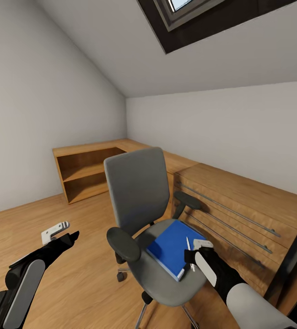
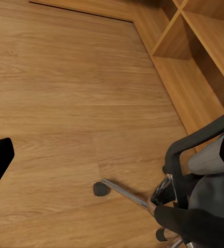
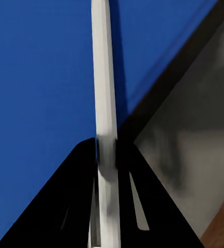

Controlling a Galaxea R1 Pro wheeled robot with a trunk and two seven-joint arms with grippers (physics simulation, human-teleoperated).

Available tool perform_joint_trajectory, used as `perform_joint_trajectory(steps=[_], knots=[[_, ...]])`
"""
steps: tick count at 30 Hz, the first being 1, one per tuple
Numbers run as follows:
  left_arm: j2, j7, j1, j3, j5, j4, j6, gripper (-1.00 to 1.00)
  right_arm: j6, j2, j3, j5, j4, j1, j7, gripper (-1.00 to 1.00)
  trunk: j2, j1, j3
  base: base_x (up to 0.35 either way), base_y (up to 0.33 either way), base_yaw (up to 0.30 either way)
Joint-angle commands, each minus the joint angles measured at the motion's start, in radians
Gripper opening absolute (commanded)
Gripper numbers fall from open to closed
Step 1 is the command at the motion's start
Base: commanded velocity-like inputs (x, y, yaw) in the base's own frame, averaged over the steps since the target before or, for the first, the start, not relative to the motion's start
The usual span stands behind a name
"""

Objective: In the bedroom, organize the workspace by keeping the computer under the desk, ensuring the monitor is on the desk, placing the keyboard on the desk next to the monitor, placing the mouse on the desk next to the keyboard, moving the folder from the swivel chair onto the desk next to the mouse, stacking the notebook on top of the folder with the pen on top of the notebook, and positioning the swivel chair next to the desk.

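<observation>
Firmly: right gripper (image 3: 105, 170) pinching pen (image 3: 104, 93) (over folder (image 3: 39, 103)).

wooden shelf unit (image 1: 86, 171), drawer chest (image 1: 244, 208), skylight (image 1: 198, 16)

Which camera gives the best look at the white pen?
The right wrist view: the pen runs lengthwise between the right claw fingers, over the blue folder. The head view shows it as a tiny sliver. The left wrist view looks at floor and chair base.
</observation>
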Motion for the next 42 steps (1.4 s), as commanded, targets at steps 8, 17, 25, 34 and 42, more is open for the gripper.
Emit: perform_joint_trajectory(steps=[8,17,25,34,42], knots=[[0.0,0.008,-0.001,-0.001,0.009,0.0,0.004,1.0,0.003,-0.003,0.008,-0.014,-0.012,-0.001,-0.01,-1.0,0.055,-0.031,0.024,0.0,0.0,0.0],[0.0,0.008,-0.001,-0.004,0.008,0.001,0.004,1.0,0.035,-0.028,0.009,-0.015,-0.17,0.002,-0.012,-1.0,0.118,-0.065,0.052,0.0,0.0,0.0],[0.0,0.008,-0.001,-0.006,0.007,0.002,0.004,1.0,0.049,-0.046,0.008,-0.028,-0.317,0.01,-0.016,-1.0,0.174,-0.096,0.077,0.0,0.0,0.0],[0.0,0.008,-0.001,-0.025,0.007,0.012,0.005,1.0,0.12,-0.088,0.003,-0.057,-0.597,0.105,-0.018,-1.0,0.237,-0.13,0.105,-0.186,0.0,0.0],[0.0,0.008,-0.001,-0.064,0.007,0.019,0.005,1.0,0.144,-0.116,-0.001,-0.133,-0.743,0.15,-0.018,-1.0,0.293,-0.161,0.13,-0.307,0.0,0.0]])
